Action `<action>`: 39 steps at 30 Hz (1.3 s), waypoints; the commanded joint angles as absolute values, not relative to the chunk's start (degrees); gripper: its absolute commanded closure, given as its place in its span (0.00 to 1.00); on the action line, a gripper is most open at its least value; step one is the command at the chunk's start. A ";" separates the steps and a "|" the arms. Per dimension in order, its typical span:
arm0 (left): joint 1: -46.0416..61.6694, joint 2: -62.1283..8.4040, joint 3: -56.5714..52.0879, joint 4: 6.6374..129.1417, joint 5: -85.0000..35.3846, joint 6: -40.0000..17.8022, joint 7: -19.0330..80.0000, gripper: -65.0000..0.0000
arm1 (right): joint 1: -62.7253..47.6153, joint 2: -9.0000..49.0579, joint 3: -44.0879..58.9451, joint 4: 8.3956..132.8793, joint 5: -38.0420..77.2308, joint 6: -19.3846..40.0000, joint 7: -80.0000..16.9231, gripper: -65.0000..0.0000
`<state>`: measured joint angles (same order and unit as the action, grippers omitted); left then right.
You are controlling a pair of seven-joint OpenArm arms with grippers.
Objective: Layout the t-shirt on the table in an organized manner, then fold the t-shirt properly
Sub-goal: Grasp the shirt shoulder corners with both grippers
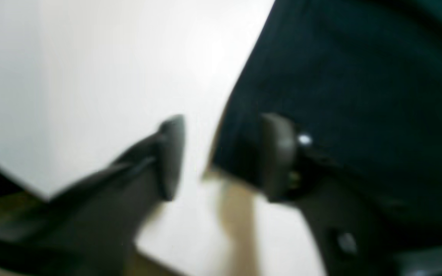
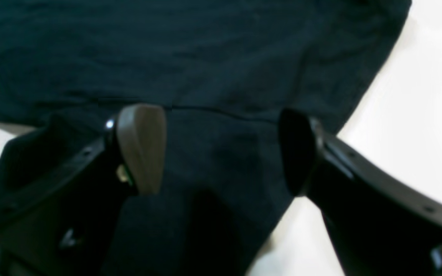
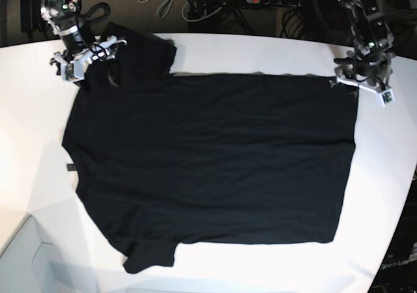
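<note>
Two arms stand over the far edge of the table (image 3: 215, 52), one at each upper corner of the t-shirt (image 3: 215, 163); going left to right in the base view, the right gripper (image 3: 88, 57) sits at the sleeve and shoulder end, and its wrist view shows its two pads (image 2: 142, 147) set wide apart over black cloth with nothing pinched between them; the shirt itself lies spread nearly flat across the middle of the white top, collar end to the left, hem to the right, one sleeve pointing toward the far edge and the other toward the near edge, with a small tag showing at the left side; at the far right the left gripper (image 3: 361, 81) hovers at the hem corner, and its blurred wrist view shows the fingers apart, one over bare table and the other against the cloth edge, gripping nothing. By this look the laying-out step is about finished and the folding has not begun; the next move likely calls for both arms to take hold of matching points along one long edge and carry that edge over evenly, keeping the cloth taut enough not to bunch. No container appears in any view, so nothing is held in one.
</note>
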<state>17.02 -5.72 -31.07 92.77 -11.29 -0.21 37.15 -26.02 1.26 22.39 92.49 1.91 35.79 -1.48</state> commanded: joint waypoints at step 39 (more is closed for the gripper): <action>15.34 -4.70 -28.70 85.58 -11.47 -0.31 35.38 1.00 | -39.52 -3.12 21.49 92.88 2.86 40.00 0.48 0.29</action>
